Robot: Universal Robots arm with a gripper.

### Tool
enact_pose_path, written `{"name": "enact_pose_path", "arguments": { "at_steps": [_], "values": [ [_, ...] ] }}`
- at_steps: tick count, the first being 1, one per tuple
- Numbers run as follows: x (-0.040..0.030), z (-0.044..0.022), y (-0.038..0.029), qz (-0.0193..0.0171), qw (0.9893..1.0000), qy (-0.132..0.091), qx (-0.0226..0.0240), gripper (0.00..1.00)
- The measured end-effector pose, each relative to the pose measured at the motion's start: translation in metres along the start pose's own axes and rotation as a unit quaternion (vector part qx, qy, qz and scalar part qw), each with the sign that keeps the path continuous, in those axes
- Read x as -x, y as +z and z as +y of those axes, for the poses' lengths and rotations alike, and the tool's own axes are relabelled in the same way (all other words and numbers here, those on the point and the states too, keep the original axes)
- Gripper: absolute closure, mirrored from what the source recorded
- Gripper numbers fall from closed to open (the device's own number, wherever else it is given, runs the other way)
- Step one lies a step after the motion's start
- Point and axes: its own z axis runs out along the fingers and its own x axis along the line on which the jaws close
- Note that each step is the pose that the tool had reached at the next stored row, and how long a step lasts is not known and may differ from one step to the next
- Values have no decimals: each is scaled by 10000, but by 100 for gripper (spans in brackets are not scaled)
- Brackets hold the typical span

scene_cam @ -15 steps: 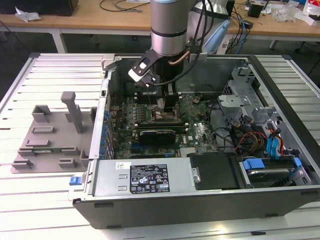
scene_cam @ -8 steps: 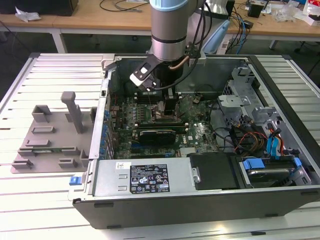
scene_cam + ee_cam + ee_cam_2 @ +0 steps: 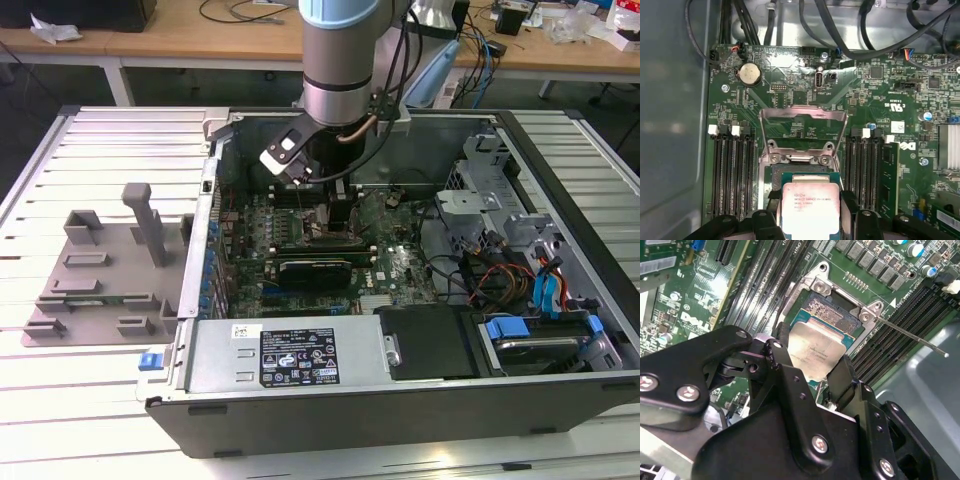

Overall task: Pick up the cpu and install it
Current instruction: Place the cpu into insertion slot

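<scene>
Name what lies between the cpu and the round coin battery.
In the first wrist view, the flipped-open metal socket frame lies between the cpu and the coin battery.

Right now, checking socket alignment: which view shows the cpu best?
The first wrist view: the cpu faces it squarely, between the fingers, over the socket. The second wrist view sees it slanted; in the exterior view the arm hides it.
</scene>
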Motion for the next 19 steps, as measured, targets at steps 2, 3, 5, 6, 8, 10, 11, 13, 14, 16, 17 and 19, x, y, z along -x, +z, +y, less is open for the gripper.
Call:
{"name": "enact_pose_path", "arguments": {
  "at_steps": [2,3,5,6,8,10,11,13,14,16,17,19],
  "values": [
    [-21,-2,41,0,10000,0,-6,45],
    [-26,-2,53,0,10000,0,-7,45],
    [-41,-4,86,0,10000,0,-12,45],
    [-42,-6,92,-2,10000,2,-12,45],
    [-43,-10,109,-11,9999,106,-14,45],
    [-43,-24,120,-15,9999,159,-15,45],
    [-44,-33,135,-15,9999,165,-15,45],
    [-44,-37,165,-15,9999,166,-15,45],
    [-45,-40,189,-16,9999,169,-15,45],
    [-49,-40,203,-16,9999,170,-15,45],
    [-59,-41,215,-16,9999,170,-15,45],
    [-82,-41,238,-15,9999,169,-14,45]
  ]
}}
